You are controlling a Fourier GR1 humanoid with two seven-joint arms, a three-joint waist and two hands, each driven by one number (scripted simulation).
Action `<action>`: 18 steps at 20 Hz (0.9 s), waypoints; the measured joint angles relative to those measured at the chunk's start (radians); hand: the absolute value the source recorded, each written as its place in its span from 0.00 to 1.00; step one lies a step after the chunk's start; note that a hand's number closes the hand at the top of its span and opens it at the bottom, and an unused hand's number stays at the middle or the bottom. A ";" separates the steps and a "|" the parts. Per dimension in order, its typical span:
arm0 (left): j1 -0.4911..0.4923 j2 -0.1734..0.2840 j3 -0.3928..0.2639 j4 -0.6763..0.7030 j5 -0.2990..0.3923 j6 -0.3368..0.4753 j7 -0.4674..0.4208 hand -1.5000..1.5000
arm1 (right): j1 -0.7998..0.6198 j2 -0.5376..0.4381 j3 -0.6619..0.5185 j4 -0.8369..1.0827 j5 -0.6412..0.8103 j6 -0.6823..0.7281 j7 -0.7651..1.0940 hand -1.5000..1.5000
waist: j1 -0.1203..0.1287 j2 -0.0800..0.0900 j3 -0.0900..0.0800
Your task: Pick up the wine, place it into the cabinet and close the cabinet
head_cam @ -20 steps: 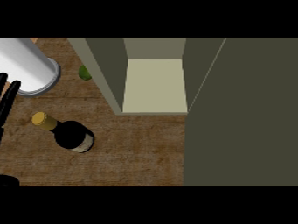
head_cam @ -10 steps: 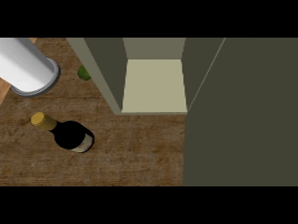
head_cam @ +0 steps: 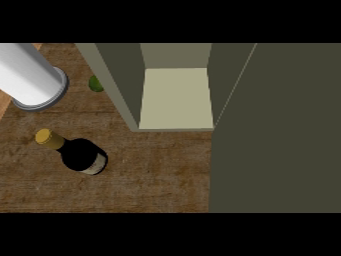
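From the head view, the wine bottle [head_cam: 79, 154] stands on the wooden counter [head_cam: 158, 170], gold cap toward the upper left, well apart from the open cabinet [head_cam: 174, 97]; a white cylinder [head_cam: 21, 75] lies at upper left; a small green object [head_cam: 95, 83] sits just beside the cabinet's left wall; neither hand shows, so their state cannot be told.

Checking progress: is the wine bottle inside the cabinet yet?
No, the wine bottle stands on the counter, left of the open cabinet.
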 measured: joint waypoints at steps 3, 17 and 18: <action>-0.005 0.016 0.031 -0.003 0.005 0.013 0.031 0.00 | 0.003 0.005 0.018 -0.004 0.005 -0.019 0.008 0.00 | 0.002 -0.002 0.000; -0.024 0.033 0.122 0.008 0.017 0.005 0.032 0.00 | -0.038 -0.012 0.035 -0.017 0.030 -0.066 0.038 0.00 | -0.004 -0.001 -0.001; -0.012 0.029 0.122 0.009 0.016 -0.004 0.022 0.00 | -0.034 -0.012 0.031 -0.017 0.030 -0.062 0.032 0.00 | -0.005 0.000 -0.001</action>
